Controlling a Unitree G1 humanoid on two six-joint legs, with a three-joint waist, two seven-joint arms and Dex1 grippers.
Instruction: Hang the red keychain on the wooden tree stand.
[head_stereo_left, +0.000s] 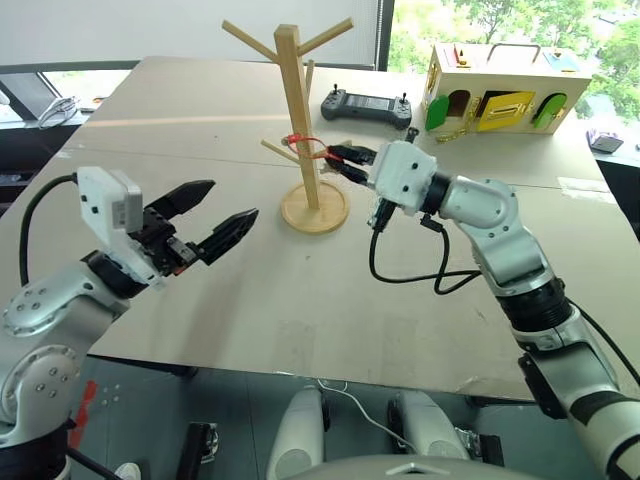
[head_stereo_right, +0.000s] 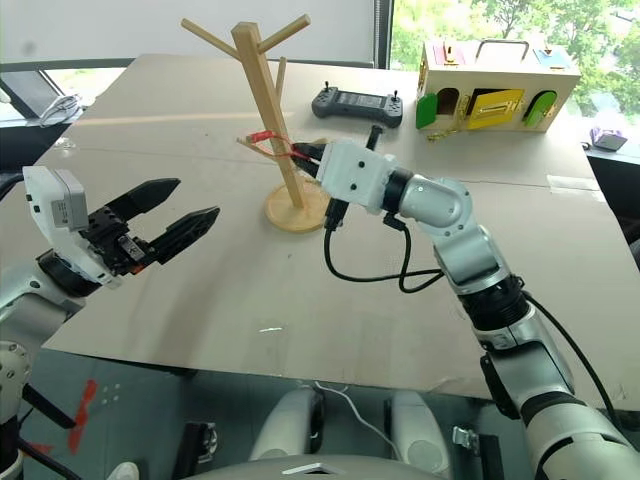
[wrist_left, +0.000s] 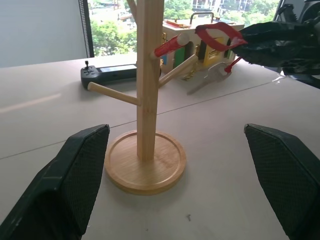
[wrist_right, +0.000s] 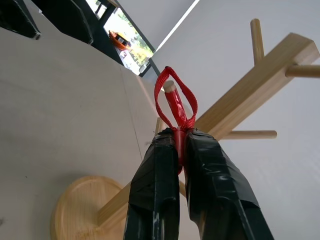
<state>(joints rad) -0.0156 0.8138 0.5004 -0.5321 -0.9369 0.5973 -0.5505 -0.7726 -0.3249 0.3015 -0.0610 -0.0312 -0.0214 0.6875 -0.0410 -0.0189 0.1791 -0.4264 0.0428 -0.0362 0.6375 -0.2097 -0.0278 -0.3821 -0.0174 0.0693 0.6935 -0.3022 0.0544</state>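
At the tip of a low peg on the wooden tree stand, we are bringing the red keychain into place: our right gripper is pinching the cord just below its loop with both fingers pressed together, and the loop is ringing the red-wrapped end of that peg, though we cannot tell whether it is already resting on the wood. A silvery key seems to be dangling under the cord in the left wrist view. We are judging this as the threading step, nearly done; the next move is calling for a push further along the peg so the loop is seated, then a release and a clean retreat without snagging. Our left gripper is hovering wide apart and empty, well short of the stand's round base. Behind, a black controller and a colourful-doored wooden box are lying on the table; we are finding no legible writing anywhere.
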